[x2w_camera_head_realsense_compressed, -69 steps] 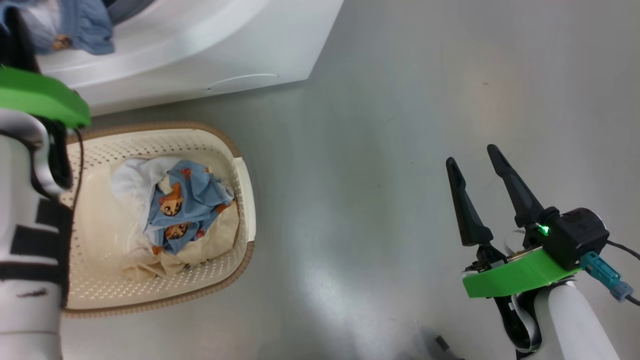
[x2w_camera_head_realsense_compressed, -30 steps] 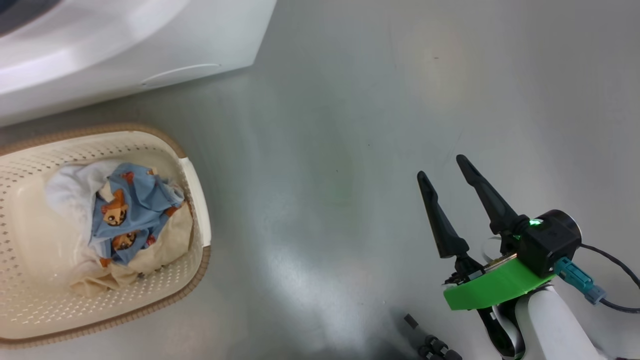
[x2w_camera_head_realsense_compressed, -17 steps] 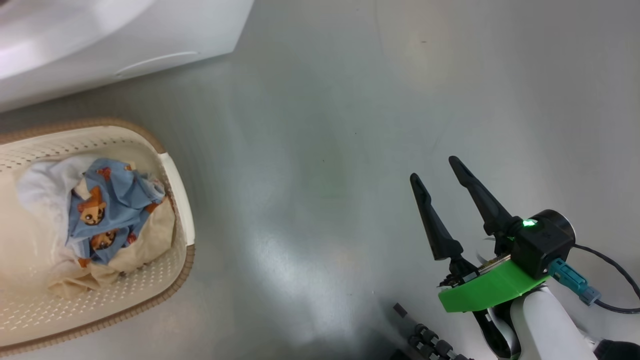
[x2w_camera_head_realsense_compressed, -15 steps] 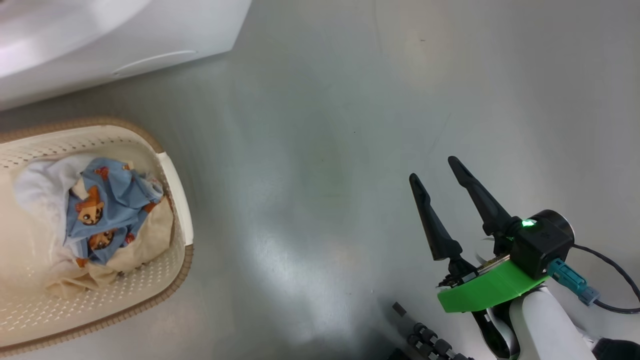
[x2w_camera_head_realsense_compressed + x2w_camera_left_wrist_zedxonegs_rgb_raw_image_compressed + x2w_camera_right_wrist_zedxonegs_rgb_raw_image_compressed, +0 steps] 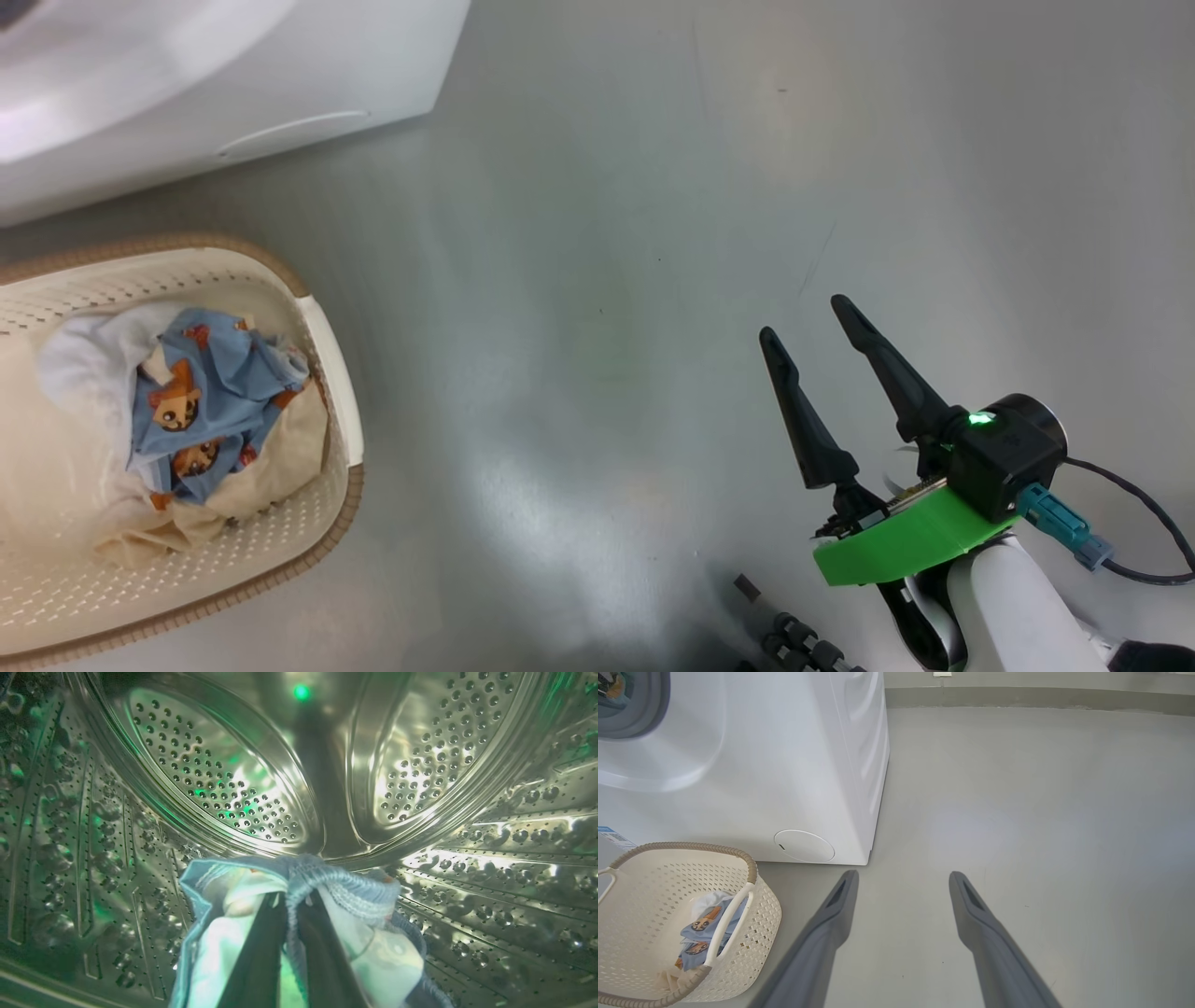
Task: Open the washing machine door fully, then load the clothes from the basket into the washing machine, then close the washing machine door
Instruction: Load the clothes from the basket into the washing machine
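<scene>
The left hand [image 5: 292, 905] was clamped tight on a light blue garment [image 5: 341, 891]. Its two dark fingers [image 5: 261, 952] pinched a bunched, ribbed edge of the cloth, and paler fabric hung to either side of them. Hand and garment were inside the steel drum [image 5: 210, 788] of the washing machine, whose perforated back wall and dimpled sides curved around them under a green tinge. Whether the cloth touched the drum wall could not be told.

The right hand [image 5: 801, 318] was spread wide and held nothing. Its fingers pointed out over the bare grey floor [image 5: 607, 233], well apart from everything else.

Off to its left, the basket [image 5: 331, 327] stood on the floor just in front of the washing machine [image 5: 233, 84]. In it lay the rest of the clothes [image 5: 215, 392]: a light blue piece with orange-brown animal prints on top of white and cream ones.

The right wrist view showed the right hand [image 5: 903, 874] over the floor, with the basket [image 5: 691, 847] near the washer's [image 5: 784, 765] lower front beside a round cover [image 5: 804, 846]. The grey gasket [image 5: 644, 714] sat at the upper left corner.
</scene>
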Motion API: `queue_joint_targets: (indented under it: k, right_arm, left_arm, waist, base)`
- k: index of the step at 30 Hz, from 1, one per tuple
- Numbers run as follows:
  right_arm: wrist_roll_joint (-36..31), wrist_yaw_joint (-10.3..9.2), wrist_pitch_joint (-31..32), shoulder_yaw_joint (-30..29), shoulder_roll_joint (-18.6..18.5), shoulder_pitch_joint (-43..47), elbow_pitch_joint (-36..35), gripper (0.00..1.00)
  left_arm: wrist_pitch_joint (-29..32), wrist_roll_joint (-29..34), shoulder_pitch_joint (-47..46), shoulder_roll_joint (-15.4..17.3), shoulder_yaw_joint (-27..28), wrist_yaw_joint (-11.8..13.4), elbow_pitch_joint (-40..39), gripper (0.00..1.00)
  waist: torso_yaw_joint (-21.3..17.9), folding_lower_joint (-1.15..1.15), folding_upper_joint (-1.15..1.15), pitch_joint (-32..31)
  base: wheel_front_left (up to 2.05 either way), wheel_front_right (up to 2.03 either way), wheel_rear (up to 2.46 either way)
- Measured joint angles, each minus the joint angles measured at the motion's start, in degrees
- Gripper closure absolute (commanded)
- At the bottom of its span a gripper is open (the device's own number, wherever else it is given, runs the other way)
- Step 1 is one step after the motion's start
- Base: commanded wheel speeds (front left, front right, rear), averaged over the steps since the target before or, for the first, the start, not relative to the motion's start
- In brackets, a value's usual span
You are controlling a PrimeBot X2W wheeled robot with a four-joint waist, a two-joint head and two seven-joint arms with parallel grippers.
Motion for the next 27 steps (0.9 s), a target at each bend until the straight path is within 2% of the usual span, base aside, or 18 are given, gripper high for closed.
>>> queue_joint_targets:
  k: [1,2,3,4,5,6,7,8,15,27]
  right_arm:
    - [0.0,0.00,0.0,0.0,0.0,0.0,0.0,0.00]
    - [0.0,0.00,0.0,0.0,0.0,0.0,0.0,0.00]
    - [0.0,0.00,0.0,0.0,0.0,0.1,0.0,0.00]
    - [0.0,0.00,0.0,0.0,0.0,0.1,0.0,0.00]
    - [0.0,0.00,0.0,0.0,0.0,0.1,0.0,0.00]
    - [0.0,0.00,0.0,0.0,0.0,0.1,0.0,0.00]
    - [0.0,0.00,0.0,0.0,0.0,0.1,0.0,0.00]
    - [0.1,0.00,0.0,0.0,0.1,0.1,0.0,0.00]
    - [0.1,0.00,0.0,-0.1,0.1,0.2,0.0,0.00]
    - [0.2,0.00,0.0,-0.7,0.0,0.1,0.1,0.00]
  left_arm:
    - [0.4,0.1,-0.7,0.0,-0.3,0.0,1.0,1.00]
    - [1.0,0.3,-1.3,0.0,-0.5,0.0,2.1,0.96]
    - [1.5,0.4,-1.9,0.0,-0.9,0.0,2.9,0.87]
    - [2.2,0.5,-2.4,0.0,-1.2,0.0,3.9,0.87]
    - [3.1,0.6,-2.9,-0.1,-1.4,0.0,4.9,0.59]
    - [4.1,0.6,-3.4,-0.1,-1.6,0.1,5.9,0.47]
    - [4.8,0.6,-3.8,-0.2,-1.8,0.3,6.7,0.26]
    - [5.6,0.9,-4.1,-0.2,-2.0,0.6,7.5,0.00]
    - [8.8,0.9,-5.4,-1.0,-2.5,1.5,11.5,0.00]
    - [6.0,-1.0,-5.4,-3.5,-2.3,2.5,13.5,0.00]
  waist:
    - [0.0,0.00,0.00,-0.1]
    - [0.1,0.00,0.00,-0.3]
    - [0.2,0.00,0.00,-0.4]
    - [0.2,0.00,0.00,-0.5]
    - [0.3,0.00,0.00,-0.6]
    - [0.4,0.00,0.00,-0.6]
    - [0.5,0.00,0.00,-0.7]
    - [0.6,0.00,0.00,-0.8]
    - [1.1,0.00,0.00,-1.3]
    - [2.5,0.00,0.00,-2.2]
  base:
    - [0.00,0.00,0.00]
    - [0.00,0.00,0.00]
    - [0.00,0.00,0.00]
    - [0.00,0.00,0.00]
    - [0.00,0.00,0.00]
    - [0.00,0.00,0.00]
    - [0.00,0.00,0.00]
    - [0.00,0.00,0.00]
    - [0.00,0.00,0.00]
    - [0.00,0.00,0.00]
